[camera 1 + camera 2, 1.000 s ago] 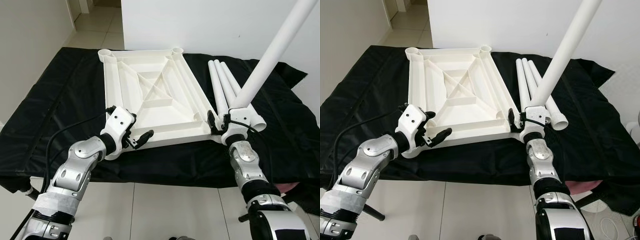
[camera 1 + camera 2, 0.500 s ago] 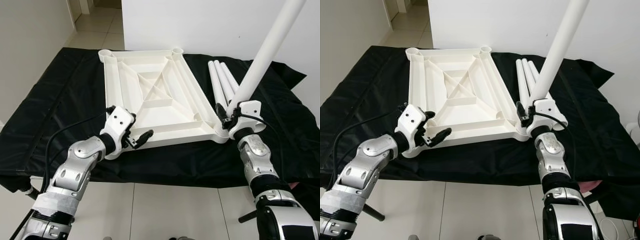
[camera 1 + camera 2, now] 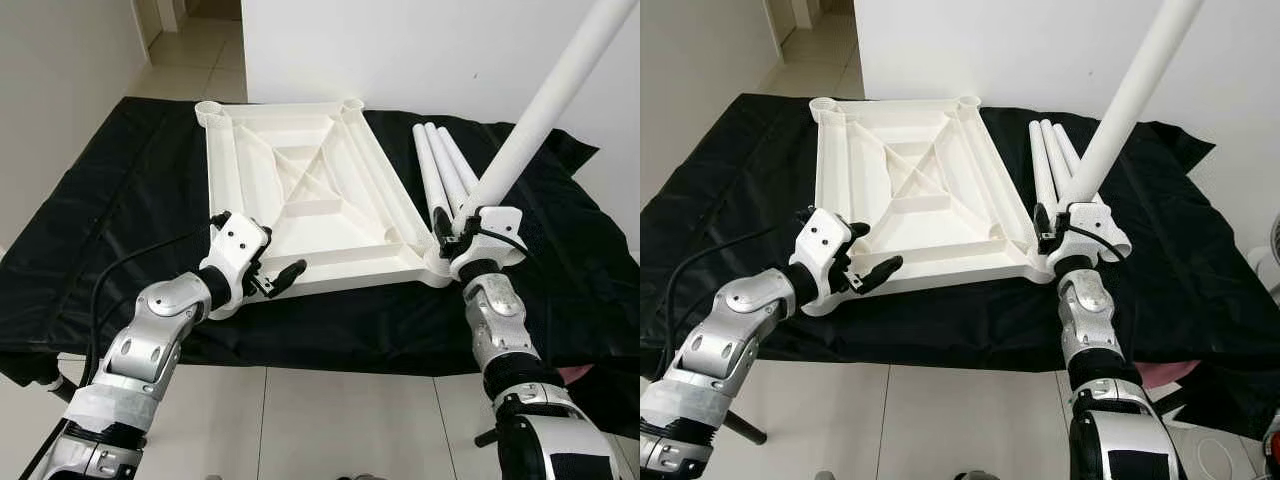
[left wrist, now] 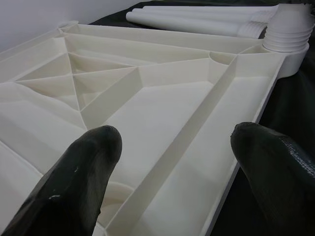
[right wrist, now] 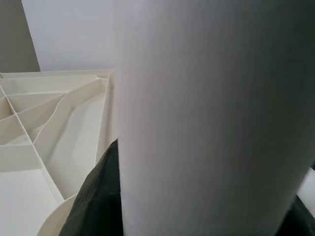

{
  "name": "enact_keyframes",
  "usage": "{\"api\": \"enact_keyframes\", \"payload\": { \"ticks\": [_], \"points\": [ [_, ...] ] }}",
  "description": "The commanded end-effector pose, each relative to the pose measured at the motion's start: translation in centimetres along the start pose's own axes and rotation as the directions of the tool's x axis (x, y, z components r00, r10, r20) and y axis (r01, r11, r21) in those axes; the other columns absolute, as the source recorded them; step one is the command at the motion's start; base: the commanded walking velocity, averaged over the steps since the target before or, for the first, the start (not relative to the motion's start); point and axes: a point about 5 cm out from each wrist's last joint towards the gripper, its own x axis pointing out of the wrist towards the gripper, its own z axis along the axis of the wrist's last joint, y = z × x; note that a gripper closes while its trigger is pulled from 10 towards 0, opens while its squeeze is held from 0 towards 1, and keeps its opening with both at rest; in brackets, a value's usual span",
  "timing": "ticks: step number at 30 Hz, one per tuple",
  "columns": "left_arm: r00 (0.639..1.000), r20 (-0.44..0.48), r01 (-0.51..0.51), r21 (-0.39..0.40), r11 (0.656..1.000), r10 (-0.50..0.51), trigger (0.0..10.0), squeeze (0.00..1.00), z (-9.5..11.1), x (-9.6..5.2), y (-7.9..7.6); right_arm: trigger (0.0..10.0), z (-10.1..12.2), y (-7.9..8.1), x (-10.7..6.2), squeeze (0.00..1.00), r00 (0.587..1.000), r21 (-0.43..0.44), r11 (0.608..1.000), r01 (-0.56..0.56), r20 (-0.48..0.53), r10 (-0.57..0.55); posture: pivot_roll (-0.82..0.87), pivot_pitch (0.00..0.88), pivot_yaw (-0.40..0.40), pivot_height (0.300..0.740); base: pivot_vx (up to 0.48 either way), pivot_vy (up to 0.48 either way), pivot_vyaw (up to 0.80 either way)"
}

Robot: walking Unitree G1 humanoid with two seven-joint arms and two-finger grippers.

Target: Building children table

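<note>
The white tabletop [image 3: 300, 190] lies upside down on a black cloth, ribs facing up. My left gripper [image 3: 265, 262] is open at its near-left corner, and in the left wrist view the two black fingers [image 4: 74, 182] stand wide apart over the ribbed underside [image 4: 162, 113]. My right gripper [image 3: 462, 232] is shut on a long white leg [image 3: 540, 120] that leans up and to the right. The leg's ribbed lower end [image 4: 290, 29] rests at the near-right corner socket [image 3: 440, 268]. In the right wrist view the leg [image 5: 211, 118] blocks most of the scene.
Three spare white legs [image 3: 440, 170] lie side by side on the black cloth [image 3: 100, 200], right of the tabletop. Two empty round sockets [image 3: 210, 108] sit at the far corners. A white wall stands behind, and tiled floor [image 3: 300, 420] lies below the near edge.
My right gripper kept the leg's lower end at the near-right corner socket, barely moving the leg. The left gripper has stayed put.
</note>
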Motion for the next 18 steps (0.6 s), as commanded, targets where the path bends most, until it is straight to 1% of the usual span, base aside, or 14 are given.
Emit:
{"api": "enact_keyframes", "payload": {
  "ticks": [1,8,9,11,13,14,15,17,18],
  "points": [
    [1.0,-0.008,-0.016,-0.007,1.0,0.016,10.0,0.0,0.0,-0.1,0.2,10.0,-2.4,0.4,-1.0,0.0,0.992,0.029,0.999,0.037,-0.121,-0.034,0.01,0.03,-0.019,0.74,0.0,0.0,0.0],
    [1.0,-0.005,-0.014,-0.007,1.0,0.014,10.0,0.0,0.0,-0.1,0.2,10.0,-2.3,0.7,-0.8,0.0,0.99,0.032,0.997,0.074,-0.122,-0.069,0.01,0.031,-0.021,0.74,0.0,0.0,0.0],
    [1.0,-0.005,-0.014,-0.006,1.0,0.014,10.0,0.0,0.0,0.0,0.2,10.0,-2.1,0.8,-0.8,0.0,0.989,0.019,0.995,0.099,-0.112,-0.096,0.01,0.031,-0.021,0.74,0.0,0.0,0.0],
    [1.0,-0.005,-0.017,-0.007,1.0,0.017,10.0,0.0,0.0,0.0,0.2,10.0,-1.7,1.0,-0.9,0.0,0.969,-0.021,0.974,0.227,-0.091,-0.228,0.01,0.03,-0.024,0.74,0.0,0.0,0.0],
    [1.0,-0.005,-0.017,-0.007,1.0,0.017,10.0,0.0,0.0,0.0,0.2,10.0,-1.7,1.0,-0.9,0.0,0.969,-0.021,0.974,0.227,-0.091,-0.228,0.01,0.03,-0.024,0.74,0.0,0.0,0.0],
    [1.0,-0.004,-0.017,-0.008,1.0,0.017,10.0,0.0,0.0,0.0,0.2,10.0,-1.6,1.0,-1.0,0.0,0.958,-0.029,0.962,0.272,-0.081,-0.273,0.01,0.03,-0.024,0.74,0.0,0.0,0.0],
    [1.0,-0.004,-0.017,-0.008,1.0,0.017,10.0,0.0,0.0,0.0,0.2,10.0,-1.6,1.0,-1.0,0.0,0.958,-0.029,0.962,0.272,-0.081,-0.273,0.01,0.03,-0.024,0.74,0.0,0.0,0.0],
    [1.0,-0.004,-0.018,-0.01,1.0,0.018,10.0,0.0,0.0,0.0,0.2,10.0,-1.1,2.4,-1.5,0.0,0.938,-0.025,0.939,0.342,-0.049,-0.343,0.01,0.028,-0.028,0.74,0.0,0.0,0.0],
    [1.0,-0.004,-0.018,-0.01,1.0,0.018,10.0,0.0,0.0,0.0,0.2,10.0,-1.1,2.4,-1.5,0.0,0.938,-0.025,0.939,0.342,-0.049,-0.343,0.01,0.028,-0.028,0.74,0.0,0.0,0.0]
  ]
}}
